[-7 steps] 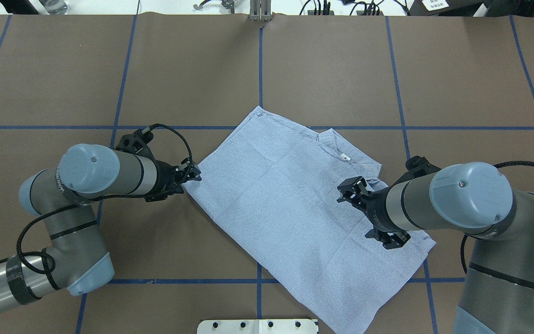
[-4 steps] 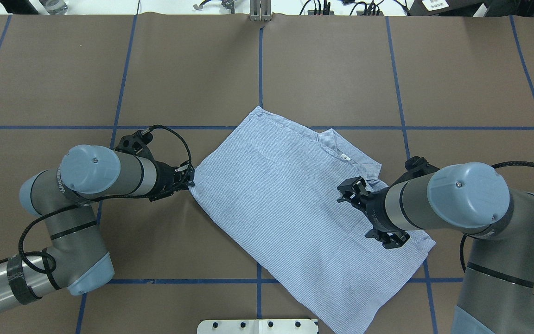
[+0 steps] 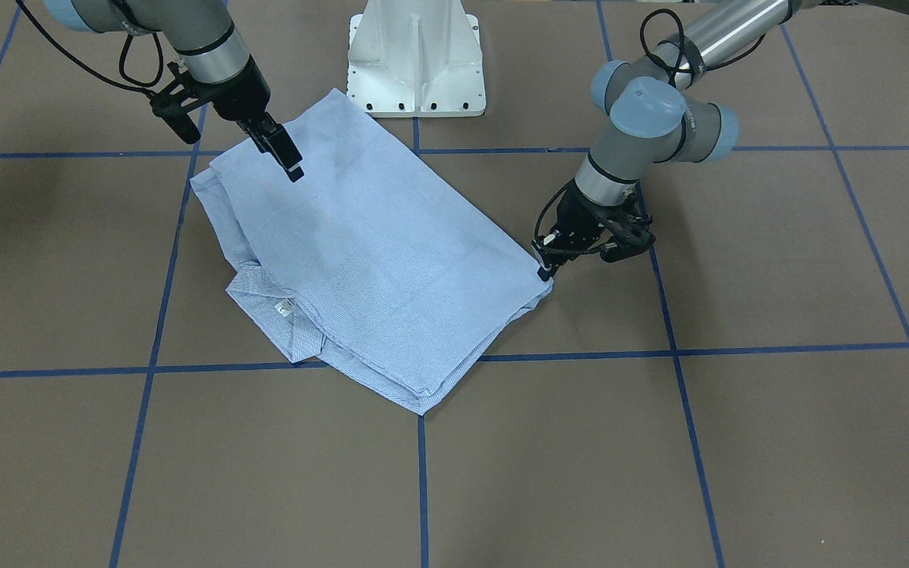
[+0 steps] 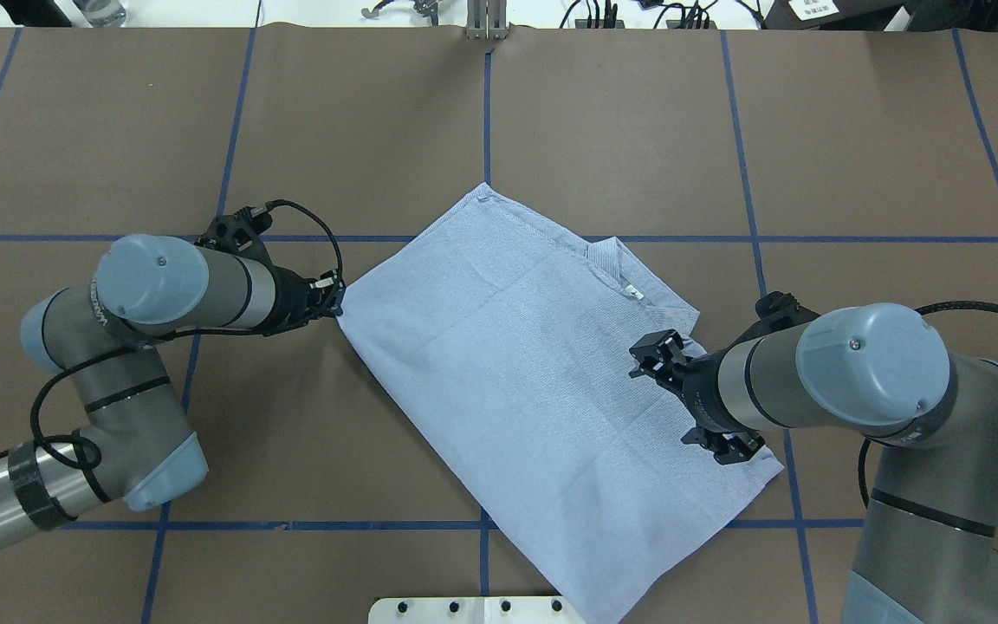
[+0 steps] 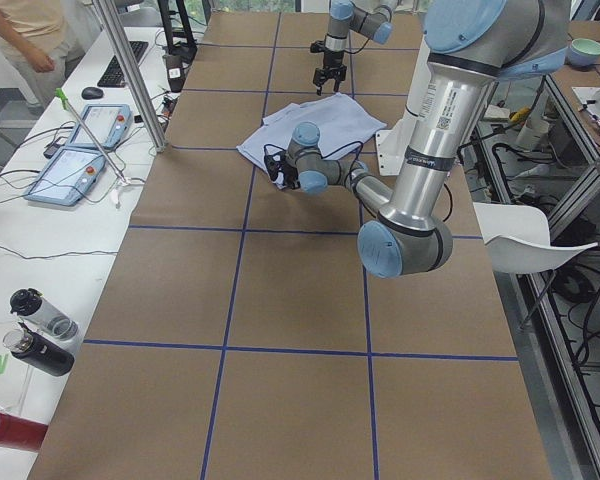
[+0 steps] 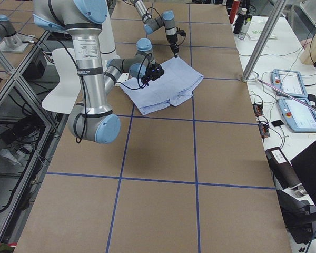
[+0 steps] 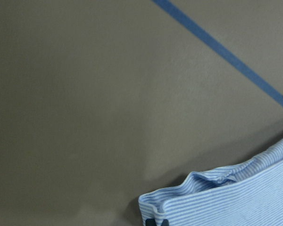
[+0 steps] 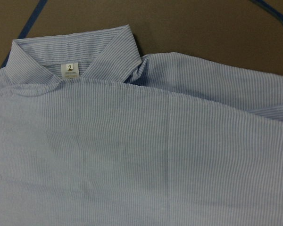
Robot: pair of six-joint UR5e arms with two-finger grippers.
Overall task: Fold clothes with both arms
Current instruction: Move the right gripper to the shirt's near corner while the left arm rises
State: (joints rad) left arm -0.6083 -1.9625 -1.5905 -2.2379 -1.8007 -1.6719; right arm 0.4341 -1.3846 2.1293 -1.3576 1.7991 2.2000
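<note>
The clothes are one light-blue striped shirt (image 4: 534, 399), folded and lying flat and diagonal on the brown table, collar and white neck label (image 4: 635, 293) toward the right arm. My left gripper (image 4: 336, 299) is shut on the shirt's left corner, low at the table; the front view shows the pinch on that corner (image 3: 545, 268). The left wrist view shows the gripped hem (image 7: 236, 197). My right gripper (image 3: 290, 166) hangs just above the shirt (image 3: 375, 260) near its collar end, touching nothing I can see. Its fingers are wide open. The right wrist view holds shirt, label, table and blue tape.
The white pedestal base (image 3: 415, 59) stands at the near table edge, close to the shirt's lower end. Blue tape lines (image 4: 486, 130) grid the brown cover. Beyond the far edge are poles (image 5: 130, 70), control tablets (image 5: 75, 165) and bottles (image 5: 40, 330), and a person stands there.
My left gripper closed on the shirt's corner and dragged it left and away from the robot. The shirt slid that way and lies flatter. The right arm barely moved.
</note>
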